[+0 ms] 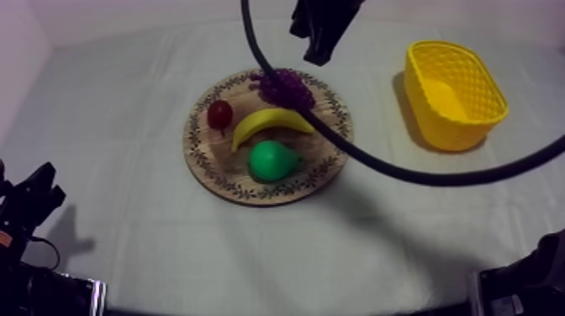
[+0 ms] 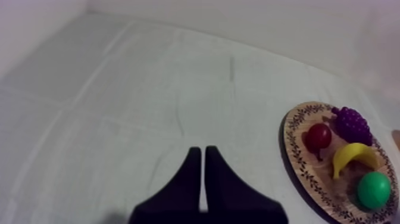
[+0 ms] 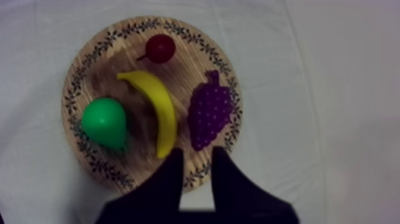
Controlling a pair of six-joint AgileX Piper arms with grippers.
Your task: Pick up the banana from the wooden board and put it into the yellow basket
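Four toy fruits lay on the wooden board [image 1: 220,172], the banana [image 1: 269,124] across its middle. The right gripper [image 3: 196,154] hovered over the board's edge beside the grapes [image 3: 209,116], fingers slightly apart and empty. I judged this the approach step; next it needed to descend astride the banana.

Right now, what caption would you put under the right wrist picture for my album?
Open right gripper hovers over the wooden board with banana, pear, grapes and small red fruit.
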